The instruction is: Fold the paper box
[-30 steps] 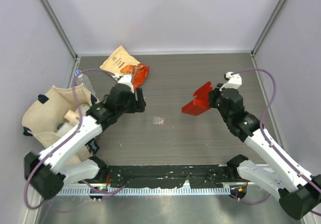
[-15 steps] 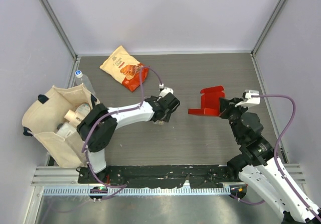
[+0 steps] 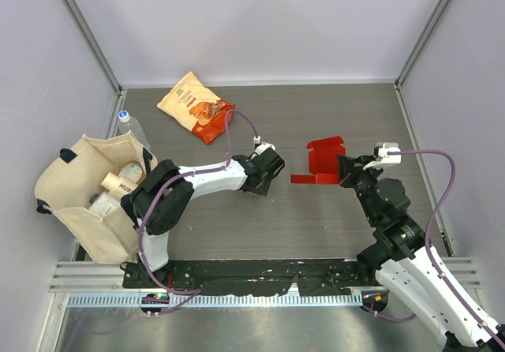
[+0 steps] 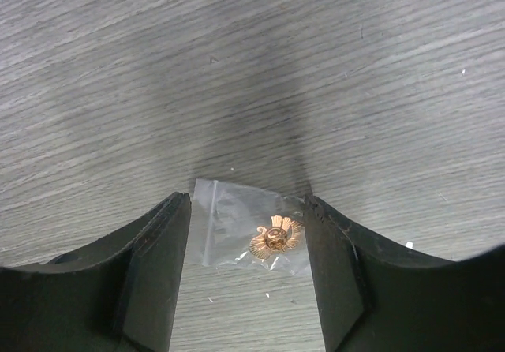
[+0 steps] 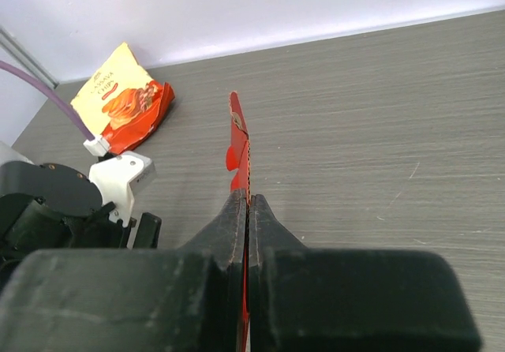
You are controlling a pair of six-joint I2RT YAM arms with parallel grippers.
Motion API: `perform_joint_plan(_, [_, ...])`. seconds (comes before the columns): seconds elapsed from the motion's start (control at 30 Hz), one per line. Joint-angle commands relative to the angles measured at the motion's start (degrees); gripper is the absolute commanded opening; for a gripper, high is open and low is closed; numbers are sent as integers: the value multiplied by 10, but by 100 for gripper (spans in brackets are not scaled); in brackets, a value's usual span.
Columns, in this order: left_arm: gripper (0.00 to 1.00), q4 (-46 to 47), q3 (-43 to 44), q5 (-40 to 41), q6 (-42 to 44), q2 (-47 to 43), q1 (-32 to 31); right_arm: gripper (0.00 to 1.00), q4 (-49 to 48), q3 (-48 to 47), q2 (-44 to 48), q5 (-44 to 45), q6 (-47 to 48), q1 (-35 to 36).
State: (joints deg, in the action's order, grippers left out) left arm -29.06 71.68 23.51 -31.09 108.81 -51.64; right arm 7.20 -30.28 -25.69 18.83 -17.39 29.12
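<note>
Red paper box, partly hidden, clenched in right claw; left claw released.

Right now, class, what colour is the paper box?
Bright red; the paper box shows best in top external view.

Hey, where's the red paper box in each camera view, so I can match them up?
Top external: paper box right of centre, at the right tool.
Left wrist: not in it.
Right wrist: centre, edge-on, pinched in that tool.
Shared landmark: snack bag, upper left in top external and right wrist.
</note>
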Motion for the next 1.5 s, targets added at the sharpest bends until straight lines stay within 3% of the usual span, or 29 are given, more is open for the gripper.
perform_joint_plan(0.0, [62,13,-23,-36,-12,-14,0,2,-126,36,-15,-25,20,1])
perform_joint_plan(0.1, [68,16,-36,-36,-10,-41,0,2,-182,56,-29,-39,23,1])
perform_joint_plan(0.27, [76,31,-58,-50,2,-91,0,2,-196,55,-58,-61,29,1])
perform_joint_plan(0.53, [73,39,-71,-90,6,-88,1,2,-190,55,-40,-64,31,1])
perform_joint_plan(0.73, [68,35,-51,-89,10,-55,11,2,-181,45,-41,-74,32,1])
perform_joint_plan(0.97, [50,49,-64,-110,3,-40,11,1,-174,46,-41,-75,33,1])
perform_joint_plan(1.1, [31,49,-71,-94,9,-58,12,1,-185,55,-50,-73,33,1])
perform_joint_plan(1.27, [23,21,-54,-83,20,-121,13,2,-262,95,-71,-98,55,1])
perform_joint_plan(1.4, [23,-18,-22,-104,38,-203,13,2,-362,140,-89,-151,110,1])
perform_joint_plan(1.47, [25,-19,-1,-152,57,-257,16,2,-418,152,-102,-175,128,1])
